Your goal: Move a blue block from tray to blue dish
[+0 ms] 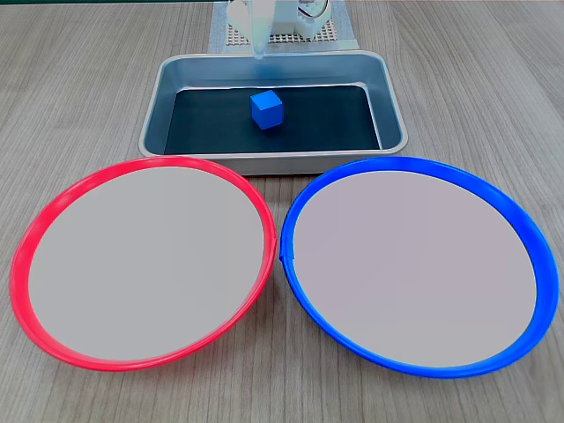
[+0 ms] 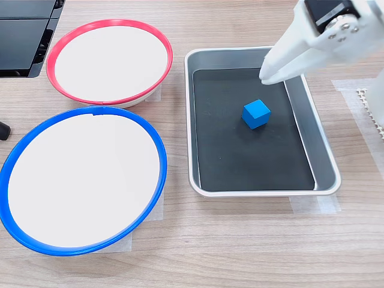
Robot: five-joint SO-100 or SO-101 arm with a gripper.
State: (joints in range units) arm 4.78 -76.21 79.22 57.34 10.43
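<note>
Jaws of the white gripper (image 2: 271,73) appear closed or nearly so in the second exterior view, tapering to a single tip with no object between them; the exact gap cannot be determined. That tip sits in the upper right of the frame, above the far end of the tray (image 2: 201,180), up and to the right of the blue block (image 2: 256,113) and apart from it. In the first exterior view only a blurred white portion of the gripper (image 1: 257,44) shows at the top centre, above the tray's (image 1: 154,123) rear rim.

Second exterior view, left to right: the blue dish (image 2: 157,150) occupies the lower left, the red dish (image 2: 57,45) the upper left, their rims nearly touching. The tray fills the centre right. The block rests on the tray's dark bottom, slightly rotated.

First exterior view, left to right: red dish (image 1: 35,229) lower left, blue dish (image 1: 529,238) lower right, the tray behind both, with the block (image 1: 267,109) near its middle.
</note>
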